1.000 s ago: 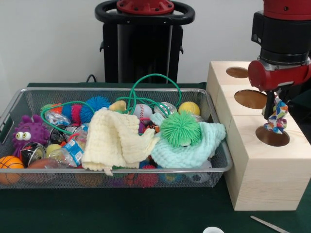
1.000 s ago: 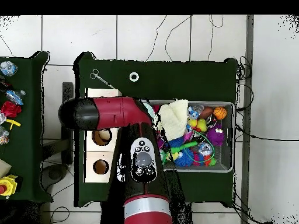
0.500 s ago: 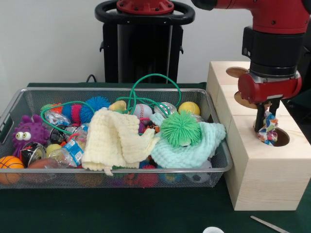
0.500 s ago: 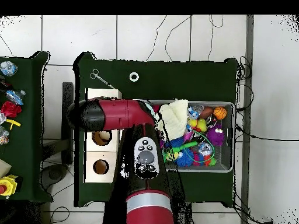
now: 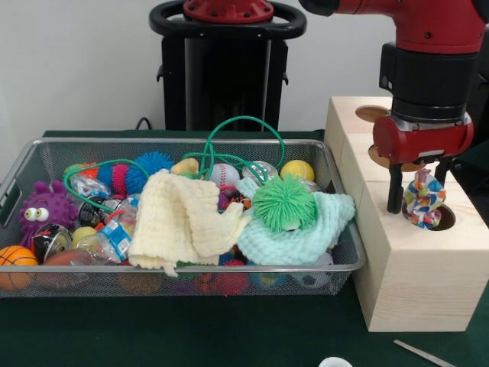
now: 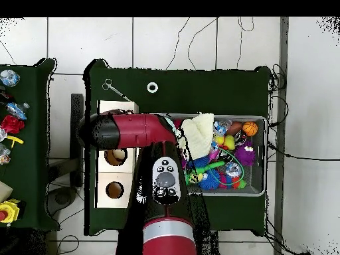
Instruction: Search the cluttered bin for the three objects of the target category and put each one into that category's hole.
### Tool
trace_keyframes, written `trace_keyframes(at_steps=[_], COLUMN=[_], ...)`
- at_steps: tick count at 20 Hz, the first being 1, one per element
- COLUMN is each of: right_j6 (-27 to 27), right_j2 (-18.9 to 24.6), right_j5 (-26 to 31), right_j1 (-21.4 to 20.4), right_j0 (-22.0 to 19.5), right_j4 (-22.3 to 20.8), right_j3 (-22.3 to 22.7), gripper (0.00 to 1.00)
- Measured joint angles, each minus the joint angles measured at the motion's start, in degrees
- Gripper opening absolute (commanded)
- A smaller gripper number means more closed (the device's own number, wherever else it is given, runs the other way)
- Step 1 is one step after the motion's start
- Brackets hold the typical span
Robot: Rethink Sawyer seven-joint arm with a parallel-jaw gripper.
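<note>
A wooden box (image 5: pixel 416 267) with three round holes stands right of the wire bin (image 5: pixel 191 275). My gripper (image 5: pixel 419 197) hangs open over the nearest hole (image 5: pixel 442 220). A multicoloured patterned cloth (image 5: pixel 422 200) sits loose in that hole, between the spread fingers (image 5: pixel 394 193). In the overhead view the red arm (image 6: pixel 133 131) covers the gripper and that hole; the box's (image 6: pixel 114 174) other two holes show. The bin holds a yellow cloth (image 5: pixel 183 222), a mint cloth (image 5: pixel 309 233), a green fuzzy ball (image 5: pixel 284 202) and several toys.
A purple spiky toy (image 5: pixel 44 208), an orange ball (image 5: pixel 15 264), a baseball (image 5: pixel 224 176) and a green cord (image 5: pixel 241 141) lie in the bin. Metal scissors (image 5: pixel 424 353) and a white ring (image 5: pixel 335 362) lie at the table's front. A side table (image 6: pixel 10 123) carries small objects.
The gripper came down over the nearest hole with the patterned cloth, then spread its fingers. The cloth now rests in the hole, no longer pinched.
</note>
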Motion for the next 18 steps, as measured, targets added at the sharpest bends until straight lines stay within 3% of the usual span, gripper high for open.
trace_keyframes(at_steps=[10, 18], right_j6=[0.00, 0.00], right_j2=[-0.59, -0.72], right_j5=[3.77, 10.20], right_j1=[-1.60, -3.63], right_j0=[0.12, 0.16], right_j4=[1.20, 2.85], right_j3=[0.01, -0.62], gripper=[1.00, 1.00])
